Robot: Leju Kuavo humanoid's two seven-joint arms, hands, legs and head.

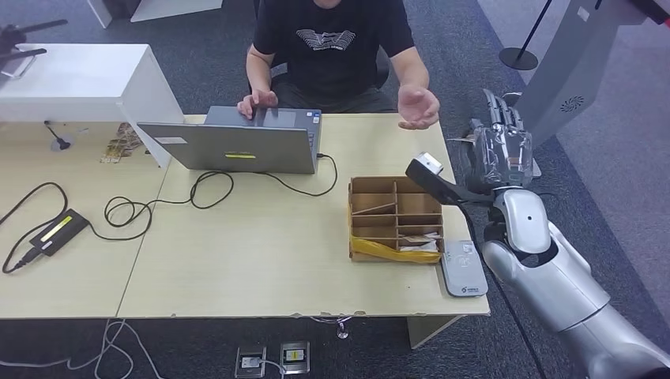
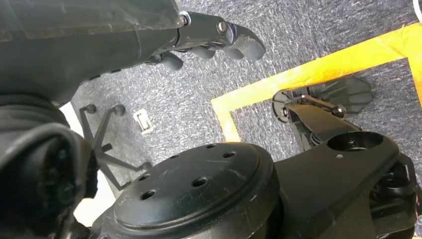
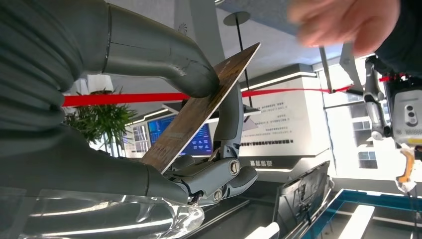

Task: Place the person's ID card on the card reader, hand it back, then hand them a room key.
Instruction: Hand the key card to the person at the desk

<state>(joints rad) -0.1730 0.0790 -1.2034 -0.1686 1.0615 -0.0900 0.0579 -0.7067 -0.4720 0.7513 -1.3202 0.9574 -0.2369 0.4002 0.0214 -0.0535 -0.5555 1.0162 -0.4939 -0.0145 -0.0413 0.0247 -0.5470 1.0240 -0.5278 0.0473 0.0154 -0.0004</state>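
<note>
My right hand (image 1: 500, 148) is raised beyond the table's right edge, close to the seated person's open palm (image 1: 419, 106). In the right wrist view it pinches a thin brown card (image 3: 201, 110) between the thick thumb and the darker fingers (image 3: 230, 119). The person's blurred hand (image 3: 348, 20) hovers just past the card's far corner without touching it. The grey card reader (image 1: 464, 268) lies flat at the table's front right corner with nothing on it. My left hand (image 2: 219, 37) hangs over the carpet and holds nothing, its fingers loosely bent.
A cardboard divider box (image 1: 395, 217) holding cards and a yellow item sits beside the reader. An open laptop (image 1: 237, 146) stands in front of the person, its cable looping across the table (image 1: 253, 260). A black adapter (image 1: 57, 230) lies at the left.
</note>
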